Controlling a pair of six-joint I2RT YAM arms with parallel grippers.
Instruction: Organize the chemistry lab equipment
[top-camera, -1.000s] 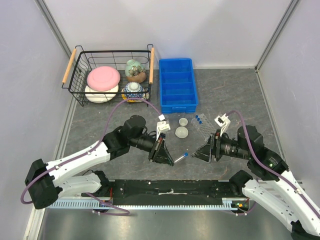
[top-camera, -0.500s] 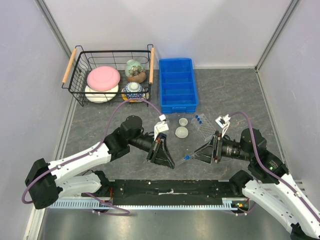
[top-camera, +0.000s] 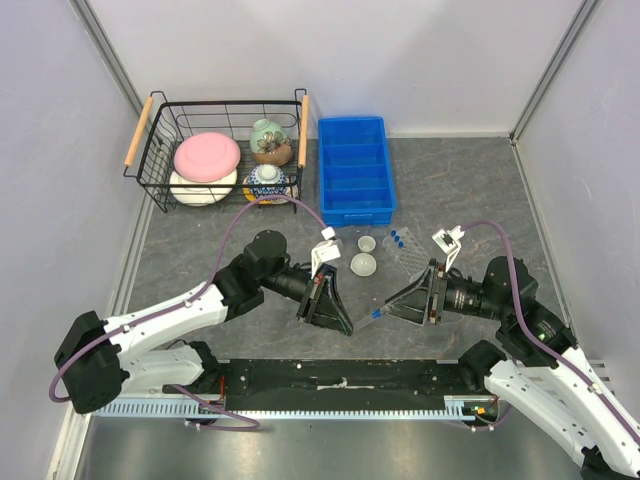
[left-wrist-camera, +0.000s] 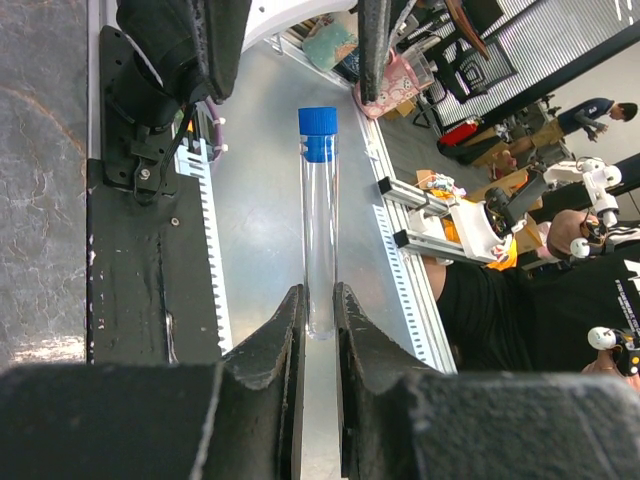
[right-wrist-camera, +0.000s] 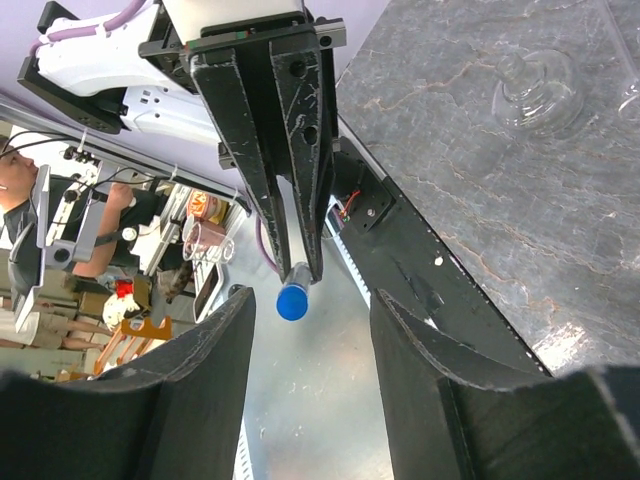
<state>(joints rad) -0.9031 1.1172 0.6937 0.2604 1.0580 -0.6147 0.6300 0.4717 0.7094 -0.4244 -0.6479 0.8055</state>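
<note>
The left fingers (left-wrist-camera: 270, 350) are pinched nearly closed on the bottom end of a clear tube (left-wrist-camera: 320, 240). They hold it above the counter (top-camera: 470, 200), with its blue cap (left-wrist-camera: 318, 134) pointing to 2 o'clock in the top view. The right fingers (right-wrist-camera: 200, 380) stand parted on either side of that cap, not touching it. At 12 o'clock from the held tube sit two little white dishes (top-camera: 363, 264), with more blue-capped tubes (top-camera: 398, 240) at 1 o'clock. Farther off, a blue tray (top-camera: 325, 170) lies at 12 o'clock and a wire basket (top-camera: 138, 145) at 10 o'clock.
</note>
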